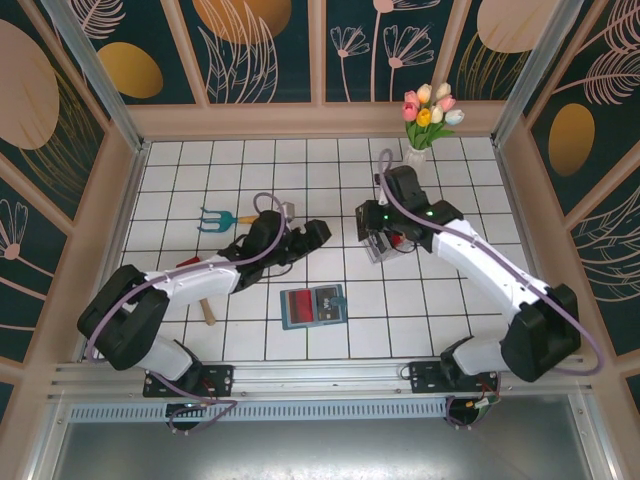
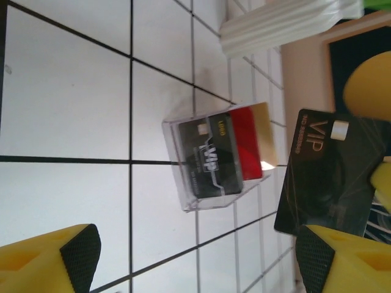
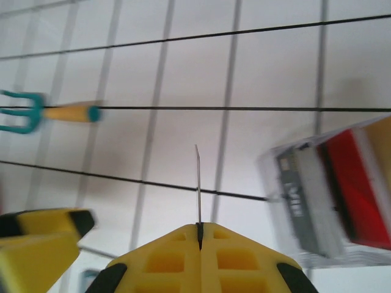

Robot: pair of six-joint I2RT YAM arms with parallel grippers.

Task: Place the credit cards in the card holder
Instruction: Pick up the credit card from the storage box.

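Scanning from the left of the white tiled table (image 1: 180,190): a teal garden fork (image 1: 215,217) lies flat, tines leftward, well apart from the work. Next, the left gripper (image 1: 312,235) (image 2: 197,251) hangs over mid-table with its jaws spread wide and nothing between the black pads (image 2: 78,250); it points toward the clear rack. Nearer the front edge, between the two arm bases, the card holder (image 1: 312,306) lies flat on the tiles, teal rim showing, a red and a dark patch on its face; whether those are seated cards cannot be told. It is apart from both grippers. Right of centre stands the clear rack (image 2: 211,159) (image 3: 324,189), holding credit cards (image 2: 235,146) on edge: a dark VIP one in front, red behind it, tan at the back. Just beside the rack, the right gripper (image 3: 199,228) is clamped tight on a dark VIP card (image 2: 327,177) (image 3: 198,183), seen edge-on from its own wrist and raised off the tiles. Far right rear, a white ribbed vase (image 2: 287,24) with tulips (image 1: 428,105).
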